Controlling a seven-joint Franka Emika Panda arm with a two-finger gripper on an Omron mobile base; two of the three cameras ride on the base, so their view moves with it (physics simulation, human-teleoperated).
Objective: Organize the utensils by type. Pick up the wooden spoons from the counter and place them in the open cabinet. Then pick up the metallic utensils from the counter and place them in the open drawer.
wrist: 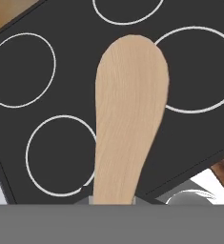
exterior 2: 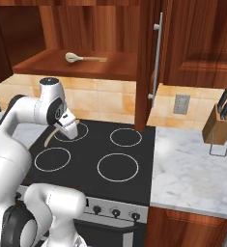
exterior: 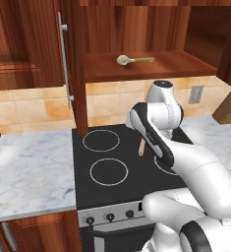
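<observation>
Tan tile wall, black cooktop

Spoon pale matt wood; stovetop smooth black glass; cabinet glossy reddish wood.

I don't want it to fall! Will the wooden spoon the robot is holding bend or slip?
Probably stiff: the wooden spoon juts straight from the shut pincer, no sag. Likely light, being slim. It might pivot or slip, gripped only at its handle end.

Even, bright rendered light falls across all three views, with no hard shadows and no glare. A soft pale sheen lies on the marble counter right of the pincer. Below the pincer, the stove top looks crisp, slightly pixelated.
</observation>
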